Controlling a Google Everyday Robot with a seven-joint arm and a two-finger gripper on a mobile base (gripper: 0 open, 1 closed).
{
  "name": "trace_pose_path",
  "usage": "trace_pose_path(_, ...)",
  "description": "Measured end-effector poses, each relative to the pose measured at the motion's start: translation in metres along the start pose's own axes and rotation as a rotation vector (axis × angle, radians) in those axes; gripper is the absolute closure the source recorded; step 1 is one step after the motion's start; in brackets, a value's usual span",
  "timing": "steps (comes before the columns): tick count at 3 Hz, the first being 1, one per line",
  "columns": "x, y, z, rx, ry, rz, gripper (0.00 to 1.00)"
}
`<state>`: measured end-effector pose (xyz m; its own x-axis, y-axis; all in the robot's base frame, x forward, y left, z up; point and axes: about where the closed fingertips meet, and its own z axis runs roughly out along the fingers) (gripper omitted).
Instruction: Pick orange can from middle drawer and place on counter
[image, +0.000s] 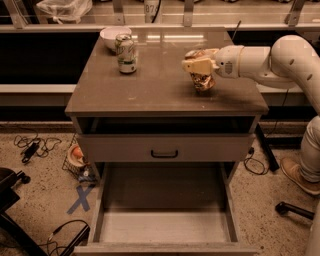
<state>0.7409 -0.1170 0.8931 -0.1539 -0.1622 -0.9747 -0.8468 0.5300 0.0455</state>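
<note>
My gripper (201, 67) is shut on the orange can (203, 81), gripping it from the side at its top. The can is upright over the right part of the counter (165, 87); its base is at the surface, and I cannot tell whether it touches. The white arm reaches in from the right. The middle drawer (165, 227) is pulled out below, and its pale floor shows nothing in it.
A taller green-and-white can (126, 53) stands at the counter's back left, with a white bowl (113, 35) behind it. A shut drawer front with a black handle (164, 153) sits above the open drawer. Cables and a blue X mark lie on the floor at the left.
</note>
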Motion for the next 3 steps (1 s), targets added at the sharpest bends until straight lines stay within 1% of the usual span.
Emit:
trace_pose_path(1,-0.003,-0.002,0.002,0.004,-0.016,0.005,1.0)
trace_pose_path(2,-0.021,-0.009,0.01,0.023,-0.094,0.03,1.0)
trace_pose_path(3,-0.052,-0.036,0.019,0.074,-0.191,0.057,1.0)
